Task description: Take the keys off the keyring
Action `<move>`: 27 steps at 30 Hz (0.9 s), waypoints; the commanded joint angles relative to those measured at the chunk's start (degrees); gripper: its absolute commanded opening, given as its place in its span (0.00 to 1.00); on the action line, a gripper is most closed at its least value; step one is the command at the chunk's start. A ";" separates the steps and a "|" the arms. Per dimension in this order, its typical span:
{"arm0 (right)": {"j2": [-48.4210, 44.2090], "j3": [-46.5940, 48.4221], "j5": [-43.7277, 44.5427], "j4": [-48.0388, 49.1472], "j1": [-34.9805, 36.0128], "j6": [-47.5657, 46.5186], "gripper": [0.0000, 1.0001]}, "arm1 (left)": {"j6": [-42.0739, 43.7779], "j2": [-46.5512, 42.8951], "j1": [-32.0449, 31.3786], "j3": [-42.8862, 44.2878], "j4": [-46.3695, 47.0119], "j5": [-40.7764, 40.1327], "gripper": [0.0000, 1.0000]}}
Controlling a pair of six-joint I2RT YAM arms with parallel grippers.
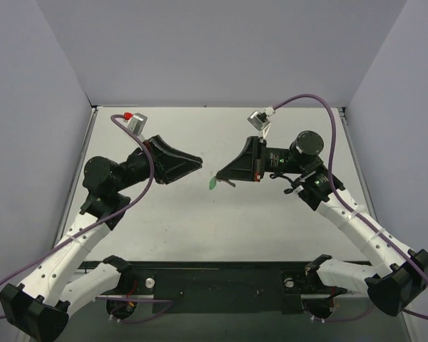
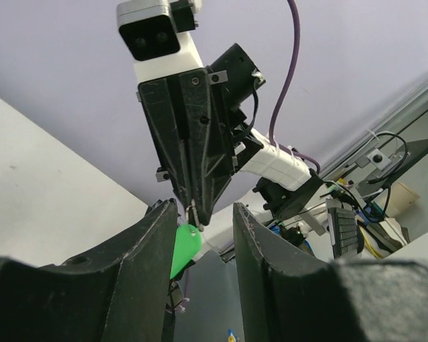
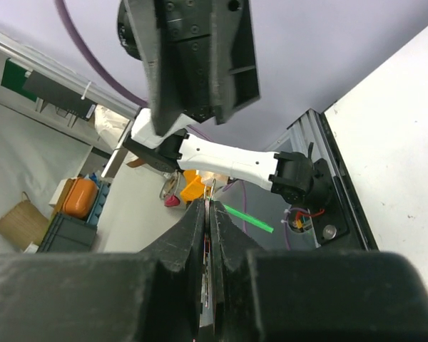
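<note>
My right gripper (image 1: 219,175) is held above the table, shut on a thin silver-grey sliver, the key (image 3: 207,271), which shows sticking out beside its fingertips (image 3: 208,206). A small wire ring (image 3: 209,187) sticks out past the fingertips. The bright green tag (image 1: 212,184) hangs from it, and shows edge-on in the right wrist view (image 3: 248,217). My left gripper (image 1: 197,161) is open and empty, pointing at the right gripper's tip from a short way off. In the left wrist view the tag (image 2: 185,246) shows in the gap between the left gripper's (image 2: 203,208) fingers.
The white table (image 1: 221,214) is walled by grey panels on the left, back and right. A black rail (image 1: 214,274) carrying both arm bases runs along the near edge. Purple cables (image 1: 321,100) loop over both arms.
</note>
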 commanded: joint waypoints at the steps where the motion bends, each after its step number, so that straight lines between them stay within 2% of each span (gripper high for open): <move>1: -0.79 3.33 -0.66 -3.17 0.49 -5.30 0.00 | -0.82 -0.61 -1.03 0.06 4.73 0.74 0.46; 7: -0.17 4.48 0.13 -4.50 0.58 -6.45 0.00 | 1.11 -0.70 -2.79 -0.47 3.33 0.65 0.42; 27: -0.17 5.71 1.27 -6.95 1.20 -8.47 0.00 | 5.69 0.09 -7.10 -0.11 -1.43 -3.21 0.40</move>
